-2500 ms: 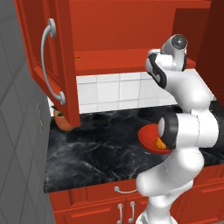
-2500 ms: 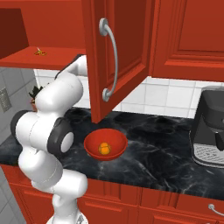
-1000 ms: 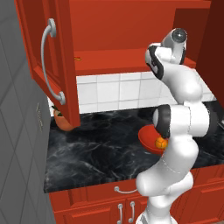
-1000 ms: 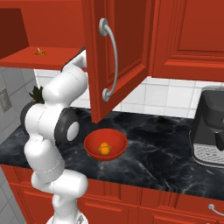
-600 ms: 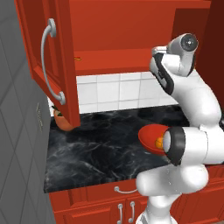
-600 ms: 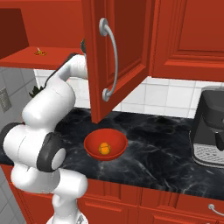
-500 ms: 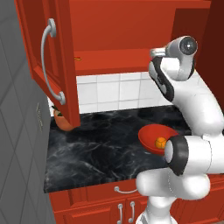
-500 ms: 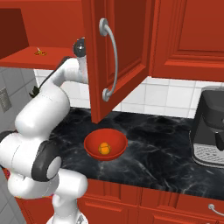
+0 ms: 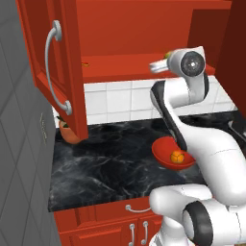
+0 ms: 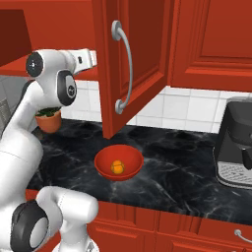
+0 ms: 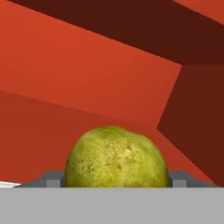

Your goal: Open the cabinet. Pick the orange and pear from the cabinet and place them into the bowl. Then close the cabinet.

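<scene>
Red cabinet (image 9: 139,33) stands open, its shelf under the gripper (image 11: 114,183), whose jaws sit spread around the pear (image 11: 116,158), grip uncertain. Below, the orange (image 10: 117,168) already lies in the bowl (image 10: 106,170); pear transfer and door closing remain.

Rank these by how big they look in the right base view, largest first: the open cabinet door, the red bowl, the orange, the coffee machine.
1. Open cabinet door, clearly the largest.
2. Coffee machine, though cut off at the edge.
3. Red bowl, wider but lower than the coffee machine, so ranks 2 and 3 are unsure.
4. Orange, smallest, lying inside the bowl.
</scene>
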{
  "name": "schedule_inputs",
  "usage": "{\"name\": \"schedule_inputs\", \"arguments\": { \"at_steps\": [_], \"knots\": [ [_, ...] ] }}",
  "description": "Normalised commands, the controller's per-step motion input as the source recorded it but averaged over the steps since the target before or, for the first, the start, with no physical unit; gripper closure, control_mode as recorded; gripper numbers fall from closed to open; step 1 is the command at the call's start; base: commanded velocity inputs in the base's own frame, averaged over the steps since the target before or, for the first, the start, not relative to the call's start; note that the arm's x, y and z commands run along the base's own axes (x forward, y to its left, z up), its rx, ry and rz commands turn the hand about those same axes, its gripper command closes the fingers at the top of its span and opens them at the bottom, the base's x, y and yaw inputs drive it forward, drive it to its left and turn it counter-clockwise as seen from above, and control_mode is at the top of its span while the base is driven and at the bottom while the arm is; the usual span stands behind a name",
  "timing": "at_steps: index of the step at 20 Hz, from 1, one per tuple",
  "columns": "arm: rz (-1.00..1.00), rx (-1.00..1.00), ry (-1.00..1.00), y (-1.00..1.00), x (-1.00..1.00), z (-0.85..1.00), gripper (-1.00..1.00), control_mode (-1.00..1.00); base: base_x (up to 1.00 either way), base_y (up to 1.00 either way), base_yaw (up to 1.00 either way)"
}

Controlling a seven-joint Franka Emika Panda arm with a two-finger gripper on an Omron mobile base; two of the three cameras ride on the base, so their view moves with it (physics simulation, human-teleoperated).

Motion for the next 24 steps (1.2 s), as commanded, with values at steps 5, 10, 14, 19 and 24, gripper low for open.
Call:
{"name": "schedule_inputs", "arguments": {
  "at_steps": [5,10,14,19,24],
  "knots": [
    [0.05,-0.15,0.06,0.35,-1.0,0.02,1.0,-1.0,0.0,0.0,0.0],
    [0.05,-0.09,0.2,0.17,-1.0,0.0,1.0,-1.0,0.0,0.0,0.0],
    [0.05,-0.02,0.27,0.06,-1.0,0.09,1.0,-1.0,0.0,0.0,0.0],
    [0.06,-0.02,0.22,0.07,-0.78,0.06,1.0,-1.0,0.0,0.0,0.0],
    [0.0,-0.03,0.11,0.01,0.0,-0.52,1.0,-1.0,0.0,0.0,0.0]
  ]
}}
